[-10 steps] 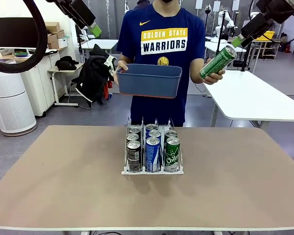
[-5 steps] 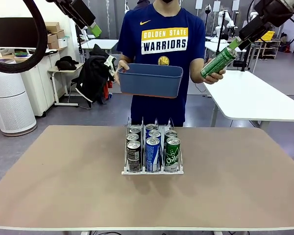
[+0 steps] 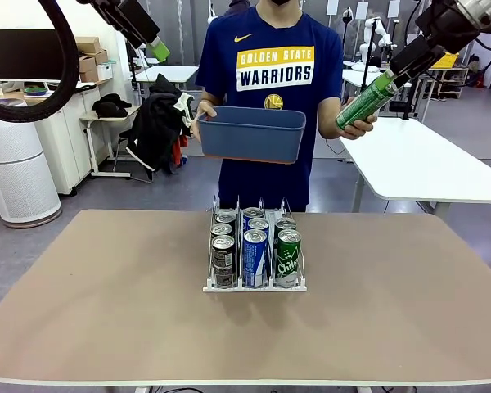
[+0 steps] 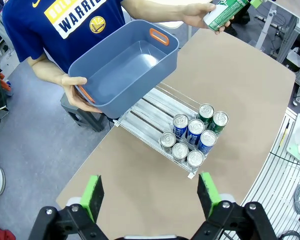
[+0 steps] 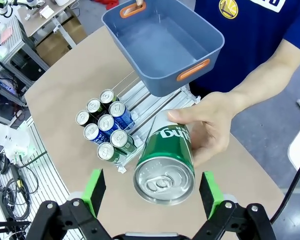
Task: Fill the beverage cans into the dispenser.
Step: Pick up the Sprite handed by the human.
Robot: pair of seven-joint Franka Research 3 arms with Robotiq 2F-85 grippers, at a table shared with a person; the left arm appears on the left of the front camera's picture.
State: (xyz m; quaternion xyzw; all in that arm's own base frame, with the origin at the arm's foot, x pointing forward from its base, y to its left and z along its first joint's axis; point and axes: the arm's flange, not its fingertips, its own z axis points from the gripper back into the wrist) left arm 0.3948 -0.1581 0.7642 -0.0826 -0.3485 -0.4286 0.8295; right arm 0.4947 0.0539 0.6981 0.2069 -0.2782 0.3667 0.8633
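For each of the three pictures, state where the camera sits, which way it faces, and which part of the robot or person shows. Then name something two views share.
Front: between the arms, facing across the table at the person holding the blue bin; right hand at the green can.
Left wrist: high above, looking down past left hand onto the dispenser.
Right wrist: looking down past right hand at the held can.
Shared: both wrist views show eight cans racked.

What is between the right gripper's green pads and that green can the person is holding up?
Nothing. In the right wrist view the green can, in the person's hand, sits between the open right gripper pads with only air on either side.
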